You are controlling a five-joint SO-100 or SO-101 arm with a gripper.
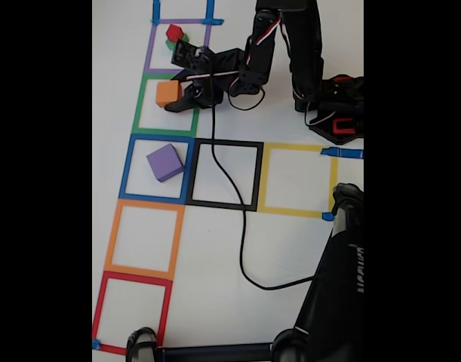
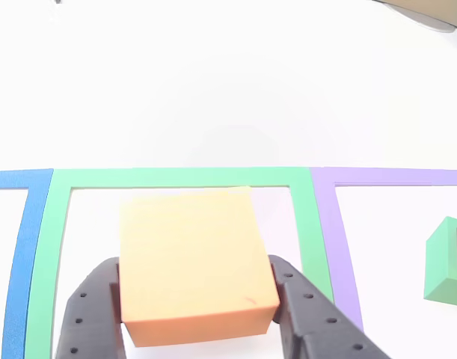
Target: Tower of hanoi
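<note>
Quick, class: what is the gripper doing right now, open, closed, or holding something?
Gripper: closed on the orange block, one finger on each side, inside the green square.

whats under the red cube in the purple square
The red cube sits on a green block, partly visible beneath it in both views. Most of the green block's top is covered, and whether anything lies below it cannot be seen.

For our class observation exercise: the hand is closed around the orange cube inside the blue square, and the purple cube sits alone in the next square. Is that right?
Not quite. The hand holds the orange cube inside the green square, not the blue one, as the other view shows. The purple cube is what sits alone in the blue square next to it in the fixed view.
</note>
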